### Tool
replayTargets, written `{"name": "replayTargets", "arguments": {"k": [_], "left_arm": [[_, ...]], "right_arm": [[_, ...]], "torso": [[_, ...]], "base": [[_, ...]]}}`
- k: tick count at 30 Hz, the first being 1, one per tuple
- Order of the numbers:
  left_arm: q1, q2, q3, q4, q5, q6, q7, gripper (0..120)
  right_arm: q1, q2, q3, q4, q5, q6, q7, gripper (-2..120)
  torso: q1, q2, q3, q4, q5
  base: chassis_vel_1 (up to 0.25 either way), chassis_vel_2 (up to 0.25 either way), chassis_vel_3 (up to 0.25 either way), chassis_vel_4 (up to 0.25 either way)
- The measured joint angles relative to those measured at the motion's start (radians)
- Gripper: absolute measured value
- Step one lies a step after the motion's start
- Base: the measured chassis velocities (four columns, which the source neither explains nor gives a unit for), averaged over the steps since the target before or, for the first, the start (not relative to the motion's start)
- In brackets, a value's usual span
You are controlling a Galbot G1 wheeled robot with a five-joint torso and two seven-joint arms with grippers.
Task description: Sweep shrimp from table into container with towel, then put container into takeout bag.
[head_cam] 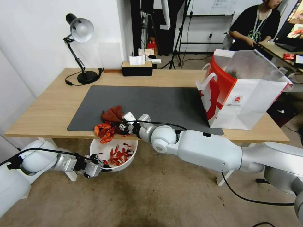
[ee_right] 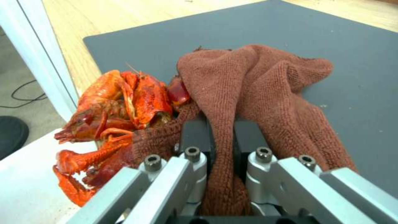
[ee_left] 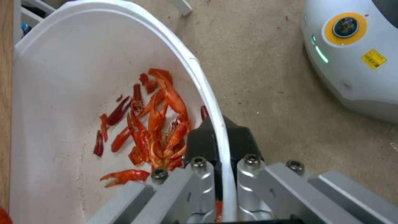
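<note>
The rust-brown towel (head_cam: 112,113) (ee_right: 253,81) lies bunched at the mat's front edge, and my right gripper (head_cam: 125,126) (ee_right: 219,133) is shut on a fold of it. A heap of red-orange shrimp (head_cam: 104,130) (ee_right: 120,105) sits against the towel at the very front edge of the table (head_cam: 47,107). Just below that edge hangs the white container (head_cam: 127,159) (ee_left: 62,62), with my left gripper (head_cam: 98,169) (ee_left: 219,137) shut on its rim. Several shrimp (head_cam: 118,155) (ee_left: 159,124) lie inside it. The takeout bag (head_cam: 249,101) stands open on the table's right end.
A desk lamp (head_cam: 80,31) and a black tissue box (head_cam: 136,68) stand along the table's far edge. The dark mat (head_cam: 151,101) (ee_right: 166,40) covers the middle. My right arm reaches across the front of the table. The robot base (ee_left: 352,56) sits on the carpet close to the container.
</note>
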Motion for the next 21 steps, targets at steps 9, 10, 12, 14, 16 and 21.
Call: {"name": "replayTargets", "arguments": {"k": [9,10,12,14,16,21], "left_arm": [[-0.002,-0.003,0.0,0.0,-0.003,0.0,0.0,0],[-0.002,-0.004,0.0,0.0,-0.003,0.0,0.0,0],[-0.002,-0.004,0.0,0.0,-0.004,0.0,-0.001,0],[-0.003,-0.006,0.0,0.0,-0.006,0.0,-0.001,0],[-0.003,-0.007,0.0,0.001,-0.006,0.0,-0.001,0],[-0.003,-0.007,-0.001,0.001,-0.008,0.0,-0.001,0]], "right_arm": [[0.004,-0.008,-0.006,0.018,0.0,0.0,-0.001,4],[0.004,-0.008,-0.006,0.018,0.0,0.0,-0.001,4],[0.004,-0.008,-0.007,0.018,0.0,0.0,-0.001,4],[0.004,-0.009,-0.009,0.021,0.0,0.0,-0.002,4],[0.005,-0.01,-0.01,0.022,0.0,0.0,-0.002,4],[0.014,-0.014,-0.016,0.025,0.0,0.0,-0.004,4]], "torso": [[0.0,0.0,0.0,-0.0001,0.0],[0.0,0.0,0.0,0.0,-0.0001],[0.0,0.0,0.0,0.0,0.0],[0.0,0.0,0.0,0.0,-0.0001],[0.0,0.0,0.0,0.0,0.0],[0.0,0.0,0.0,0.0,0.0]], "base": [[0.0,0.0,0.0,0.0],[0.0,0.0,0.0,0.0],[0.0,0.0,0.0,0.0],[0.0,0.0,0.0,0.0],[0.0,0.0,0.0,0.0],[0.0,0.0,0.0,0.0]]}}
